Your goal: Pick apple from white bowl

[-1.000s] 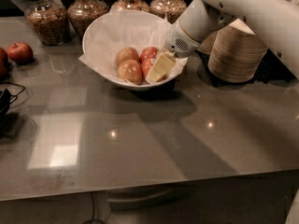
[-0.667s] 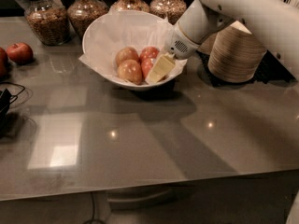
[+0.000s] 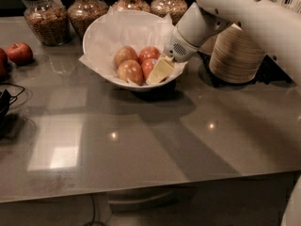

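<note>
A slight movement can be made out across the three moments. The gripper (image 3: 161, 69) is seen a little lower than a second ago: lowered into the bowl (image 3: 96, 39) at about 4 o'clock from its middle, by the rim. The arm (image 3: 244, 13) has shifted slightly down and to the left, and the apples in the bowl have been displaced slightly.

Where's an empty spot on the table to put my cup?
The wide front of the table, before the white bowl, is bare. Crowded at back: jars, stacked bowls, and the gripper inside the bowl among the apples.
</note>
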`<move>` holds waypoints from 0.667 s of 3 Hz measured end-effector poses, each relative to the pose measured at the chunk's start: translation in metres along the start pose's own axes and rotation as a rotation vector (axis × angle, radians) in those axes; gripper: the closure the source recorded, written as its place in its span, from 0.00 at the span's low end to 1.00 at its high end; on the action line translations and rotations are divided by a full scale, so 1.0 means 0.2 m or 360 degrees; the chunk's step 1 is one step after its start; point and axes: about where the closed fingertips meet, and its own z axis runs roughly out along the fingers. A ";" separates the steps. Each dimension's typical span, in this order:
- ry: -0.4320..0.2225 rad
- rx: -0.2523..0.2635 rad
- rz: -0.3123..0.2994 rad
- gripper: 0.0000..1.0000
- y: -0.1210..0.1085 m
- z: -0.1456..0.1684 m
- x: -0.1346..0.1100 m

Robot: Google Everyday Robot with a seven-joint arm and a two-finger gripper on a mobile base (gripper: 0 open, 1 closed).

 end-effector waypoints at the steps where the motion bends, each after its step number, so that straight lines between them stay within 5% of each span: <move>1: 0.0025 -0.0010 0.0018 0.28 -0.01 0.04 0.00; 2: 0.0025 -0.0010 0.0018 0.47 -0.01 0.04 0.00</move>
